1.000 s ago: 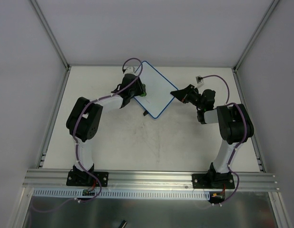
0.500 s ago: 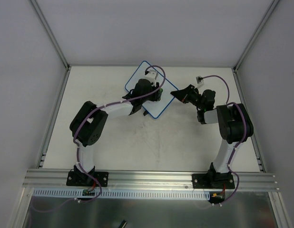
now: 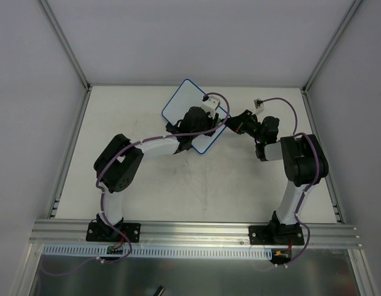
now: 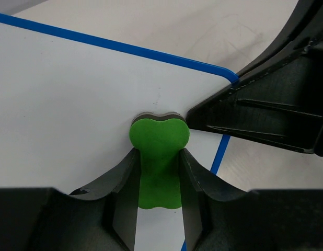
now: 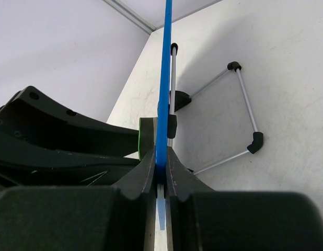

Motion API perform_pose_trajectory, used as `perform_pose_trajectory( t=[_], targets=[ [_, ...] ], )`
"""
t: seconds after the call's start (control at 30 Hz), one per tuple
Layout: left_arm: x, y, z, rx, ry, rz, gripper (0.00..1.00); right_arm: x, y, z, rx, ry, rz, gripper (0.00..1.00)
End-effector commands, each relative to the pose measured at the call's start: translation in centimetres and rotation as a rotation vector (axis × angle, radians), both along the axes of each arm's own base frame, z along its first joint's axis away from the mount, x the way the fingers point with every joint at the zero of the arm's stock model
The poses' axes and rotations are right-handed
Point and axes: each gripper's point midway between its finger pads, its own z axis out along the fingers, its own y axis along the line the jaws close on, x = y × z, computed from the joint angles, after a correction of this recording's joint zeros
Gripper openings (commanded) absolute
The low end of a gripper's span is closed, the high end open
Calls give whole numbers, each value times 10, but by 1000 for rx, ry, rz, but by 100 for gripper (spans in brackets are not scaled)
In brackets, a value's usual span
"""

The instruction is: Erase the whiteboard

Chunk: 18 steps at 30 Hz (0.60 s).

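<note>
The whiteboard is sitting toward the far middle of the desk, turned cornerwise so that one rounded corner is pointing at the back wall. Its thin blue rim is showing all round the part I can see, and the white face is looking clean in the left wrist view. A green eraser is pressing against that face close to the board's right corner, just inside the blue rim. The left end effector is pinching the eraser's narrow waist between its two black fingers, with the rounded head poking out past the fingertips. The left arm is reaching across the near half of the board and covering it from above.

At that same right corner, the right end effector is clamping the board's edge, its fingers pressed together on either side of the blue rim. From the right wrist the board is showing edge-on, with the eraser as a green sliver on one side. A thin wire frame with black corner pieces is standing out from the other side. A purple cable is looping over the right arm.
</note>
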Motion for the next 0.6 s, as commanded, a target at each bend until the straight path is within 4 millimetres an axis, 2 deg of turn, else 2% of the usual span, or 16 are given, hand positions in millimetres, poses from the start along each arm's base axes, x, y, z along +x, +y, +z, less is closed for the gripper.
perform_pose_trajectory(
  t=[0.0, 0.2, 0.33, 0.4, 0.57],
  targets=[
    [-11, -23, 3, 10, -35, -74, 0, -18, 19, 54, 45, -261, 121, 0],
    [-6, -16, 2, 18, -34, -28, 0, -18, 19, 53, 45, -259, 121, 0],
    [7, 4, -13, 48, 20, 111, 0, -18, 19, 54, 45, -262, 117, 0],
    [7, 14, -24, 41, 79, 168, 0, -18, 19, 54, 44, -263, 117, 0],
    [14, 38, -35, -21, 155, 280, 0, -18, 19, 53, 45, -262, 117, 0]
  ],
)
